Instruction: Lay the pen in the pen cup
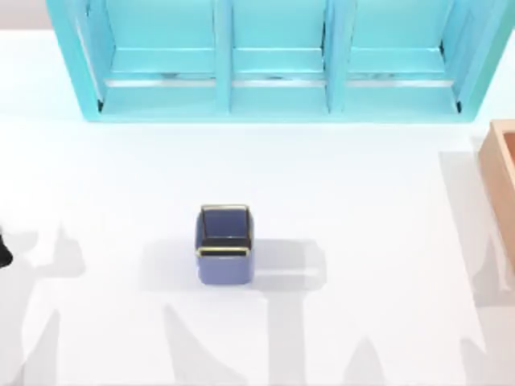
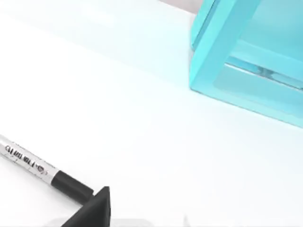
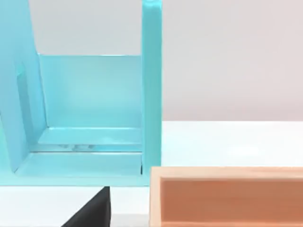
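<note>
Left wrist view: the pen [image 2: 47, 172] meets my left jaws' black fingertip [image 2: 97, 210]; grip unclear, print unreadable; cup [image 1: 225, 244] mid-tabletop.

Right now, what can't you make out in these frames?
- Pen, left wrist view: its dark end runs behind a black finger, so grip contact is unclear; its other end is cut by the frame edge.
- Pen cup, top view: dark inside, contents unreadable.
- Wooden box, right wrist view: cut by the frame edge.

pen [image 2: 45, 172] cut off by frame edge, left pincer [image 2: 94, 210] mostly out of frame
</note>
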### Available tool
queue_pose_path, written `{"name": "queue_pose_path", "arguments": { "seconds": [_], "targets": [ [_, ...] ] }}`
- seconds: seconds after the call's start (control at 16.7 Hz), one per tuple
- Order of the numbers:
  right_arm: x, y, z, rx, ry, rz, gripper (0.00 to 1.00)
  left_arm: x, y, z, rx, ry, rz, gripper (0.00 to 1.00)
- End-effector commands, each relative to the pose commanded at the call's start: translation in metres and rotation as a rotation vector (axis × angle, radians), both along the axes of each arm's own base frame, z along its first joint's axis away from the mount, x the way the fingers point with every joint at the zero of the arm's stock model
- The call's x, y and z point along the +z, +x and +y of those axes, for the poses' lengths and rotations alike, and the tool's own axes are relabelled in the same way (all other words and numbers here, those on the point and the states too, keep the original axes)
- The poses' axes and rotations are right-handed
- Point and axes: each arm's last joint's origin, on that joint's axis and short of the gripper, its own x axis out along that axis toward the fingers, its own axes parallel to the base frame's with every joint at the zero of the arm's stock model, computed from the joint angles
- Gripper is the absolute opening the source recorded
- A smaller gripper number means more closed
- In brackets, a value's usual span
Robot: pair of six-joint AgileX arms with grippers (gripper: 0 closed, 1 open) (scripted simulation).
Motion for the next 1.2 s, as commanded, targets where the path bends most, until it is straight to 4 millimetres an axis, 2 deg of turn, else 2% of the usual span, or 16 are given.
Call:
{"name": "queue_pose_path", "arguments": {
  "seconds": [0.3, 0.54, 0.78, 0.96, 1.2],
  "targets": [
    [0.0, 0.0, 0.0, 0.0, 0.0, 0.0, 1.0, -0.013, 0.04, 0.043, 0.09, -0.391, 0.262, 1.0],
    [0.0, 0.0, 0.0, 0.0, 0.0, 0.0, 1.0, -0.04, 0.065, 0.089, 0.188, -0.71, 0.395, 1.0],
    [0.0, 0.0, 0.0, 0.0, 0.0, 0.0, 1.0, -0.068, 0.077, 0.129, 0.26, -0.937, 0.443, 1.0],
    [0.0, 0.0, 0.0, 0.0, 0.0, 0.0, 1.0, -0.079, 0.08, 0.145, 0.283, -1.011, 0.445, 1.0],
    [0.0, 0.0, 0.0, 0.0, 0.0, 0.0, 1.0, -0.08, 0.08, 0.146, 0.285, -1.017, 0.445, 1.0]
  ]
}}
